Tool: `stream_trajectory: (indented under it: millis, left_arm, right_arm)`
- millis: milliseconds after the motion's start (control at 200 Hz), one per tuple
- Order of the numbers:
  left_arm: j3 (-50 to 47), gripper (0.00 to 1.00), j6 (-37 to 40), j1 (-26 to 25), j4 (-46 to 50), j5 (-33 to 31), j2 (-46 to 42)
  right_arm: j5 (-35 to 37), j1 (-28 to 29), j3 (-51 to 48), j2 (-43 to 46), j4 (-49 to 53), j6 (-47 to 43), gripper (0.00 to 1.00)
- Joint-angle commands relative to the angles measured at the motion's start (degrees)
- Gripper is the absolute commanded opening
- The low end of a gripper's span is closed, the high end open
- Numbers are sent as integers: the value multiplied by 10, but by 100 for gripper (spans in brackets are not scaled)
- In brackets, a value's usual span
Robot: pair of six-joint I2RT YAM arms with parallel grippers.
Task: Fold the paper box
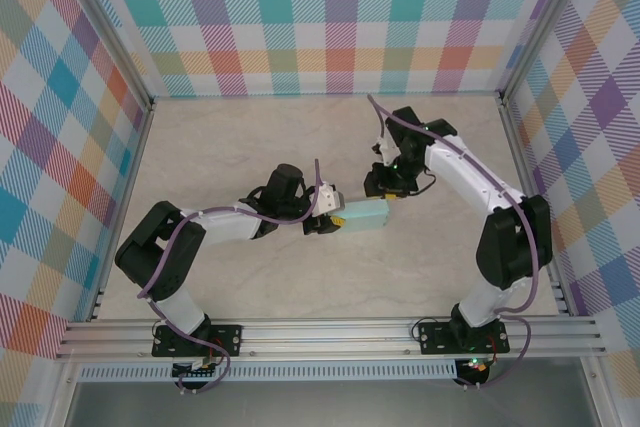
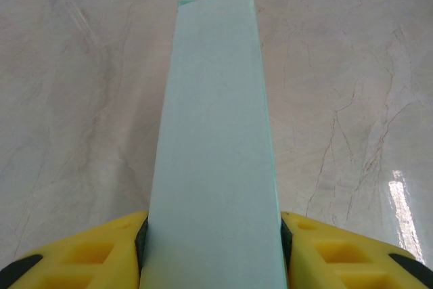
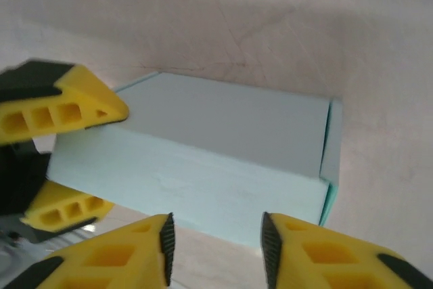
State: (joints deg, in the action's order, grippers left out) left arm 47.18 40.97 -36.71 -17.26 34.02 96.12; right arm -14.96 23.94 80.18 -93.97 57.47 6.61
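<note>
Pale mint-aqua rectangular card paper box (image 1: 366, 215) at mid-tabletop (image 1: 250, 137), its left end clamped in the left gripper (image 1: 333, 219); right gripper (image 3: 215, 243), fingers parted and empty, hovers close by its far right side.

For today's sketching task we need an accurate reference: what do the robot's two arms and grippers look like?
Both the left arm and right arm have white links, bulky black joints and a purple cable looped alongside. The left gripper and right gripper have chunky yellow fingers with hollow cut-outs and black inner pads.
</note>
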Motion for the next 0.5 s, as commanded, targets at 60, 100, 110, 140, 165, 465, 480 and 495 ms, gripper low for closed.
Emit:
stream_trajectory:
  millis: [60, 100, 110, 140, 165, 465, 480, 495]
  left_arm:
    - [-1, 46, 53, -3, 147, 39, 23]
    - [-1, 46, 59, -3, 151, 49, 22]
    - [-1, 46, 59, -3, 151, 51, 22]
    - [1, 46, 63, -3, 154, 57, 21]
    - [4, 46, 68, -3, 162, 62, 22]
    - [19, 46, 87, -1, 188, 75, 26]
    - [19, 46, 84, -1, 186, 74, 25]
    - [18, 46, 81, -1, 183, 73, 24]
  right_arm:
    - [-55, 3, -158, 162, -167, -446, 54]
    - [-73, 4, -194, 184, -190, -538, 64]
    - [-80, 3, -200, 187, -189, -565, 65]
    - [-102, 3, -209, 189, -172, -647, 70]
    - [-111, 3, -212, 184, -169, -685, 72]
    - [-135, -6, -192, 69, -177, -771, 73]
    - [-136, -6, -194, 66, -178, -773, 73]
    - [-136, -5, -194, 63, -176, -778, 73]
